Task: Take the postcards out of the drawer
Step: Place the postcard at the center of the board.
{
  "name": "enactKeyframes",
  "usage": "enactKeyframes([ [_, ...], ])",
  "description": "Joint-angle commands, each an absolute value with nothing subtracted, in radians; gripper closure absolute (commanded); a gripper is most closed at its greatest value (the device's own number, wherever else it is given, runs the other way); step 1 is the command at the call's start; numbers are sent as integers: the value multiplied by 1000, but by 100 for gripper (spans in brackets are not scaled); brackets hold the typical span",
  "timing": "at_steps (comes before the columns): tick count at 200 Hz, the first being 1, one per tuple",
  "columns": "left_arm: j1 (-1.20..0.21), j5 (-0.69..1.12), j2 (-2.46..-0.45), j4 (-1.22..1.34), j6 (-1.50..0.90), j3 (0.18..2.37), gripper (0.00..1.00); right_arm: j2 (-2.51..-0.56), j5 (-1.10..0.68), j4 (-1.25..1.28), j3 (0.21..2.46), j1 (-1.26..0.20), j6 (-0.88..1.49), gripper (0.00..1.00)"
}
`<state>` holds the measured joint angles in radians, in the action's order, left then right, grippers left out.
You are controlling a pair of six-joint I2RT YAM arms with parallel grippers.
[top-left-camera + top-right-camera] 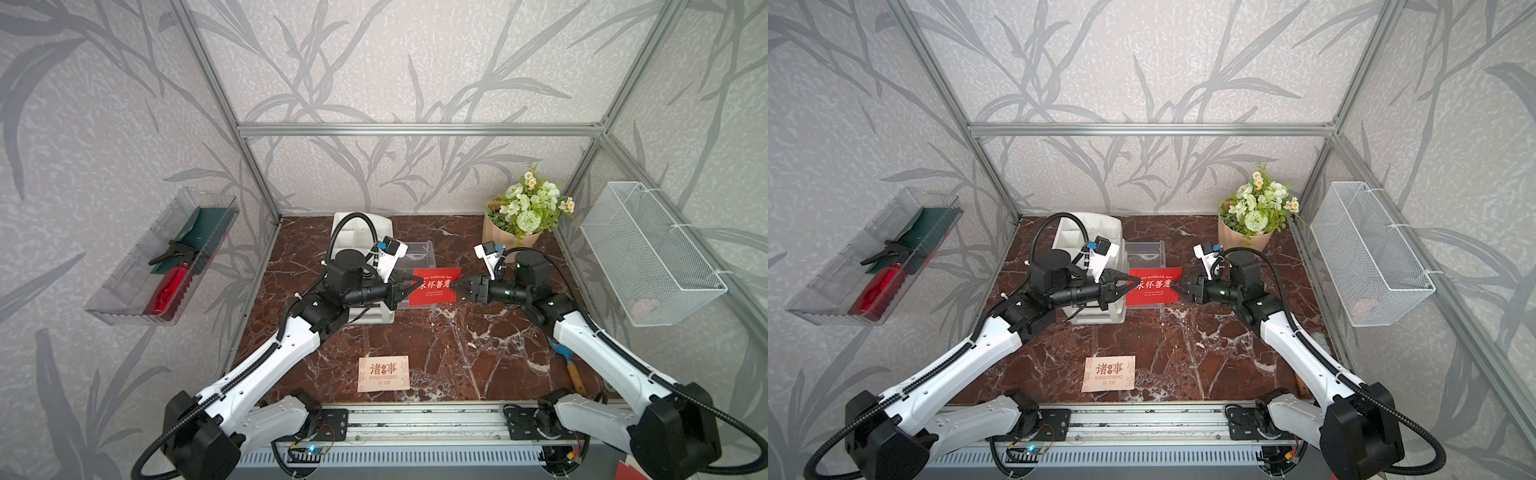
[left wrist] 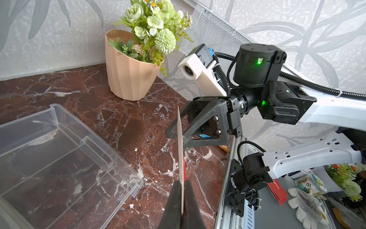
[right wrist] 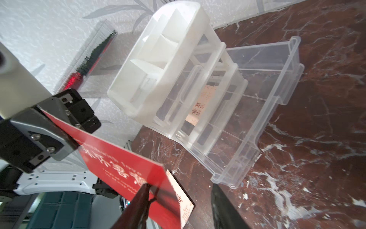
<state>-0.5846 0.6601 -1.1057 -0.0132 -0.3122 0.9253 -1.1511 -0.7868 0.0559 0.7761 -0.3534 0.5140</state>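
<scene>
Peach postcard (image 1: 383,373) (flat) lies before drawer (image 1: 419,253), red postcard (image 1: 434,291).

At the lower centre of the frame the left gripper (image 2: 182,183) pinches a red postcard (image 2: 183,168), which is seen edge-on and upright. At mid-frame the right gripper (image 2: 176,134) straddles the card's far end, jaws parted. A clear plastic drawer (image 2: 118,164) lies at lower left on the dark marble surface (image 2: 128,123). A peach flowerpot (image 2: 128,75) stands at upper left.
</scene>
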Motion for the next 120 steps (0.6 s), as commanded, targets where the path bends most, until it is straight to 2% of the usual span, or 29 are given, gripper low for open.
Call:
enactKeyframes([
  [1,-589,680,-1118,50,-331,912,100,-1157,-879,264,757,-354,622,52],
  [38,-588,628,-1132,45,-327,916,100,-1145,-931,352,751,-356,704,60],
  [120,-588,519,-1135,38,-324,907,100,-1106,-939,304,770,-356,715,91],
])
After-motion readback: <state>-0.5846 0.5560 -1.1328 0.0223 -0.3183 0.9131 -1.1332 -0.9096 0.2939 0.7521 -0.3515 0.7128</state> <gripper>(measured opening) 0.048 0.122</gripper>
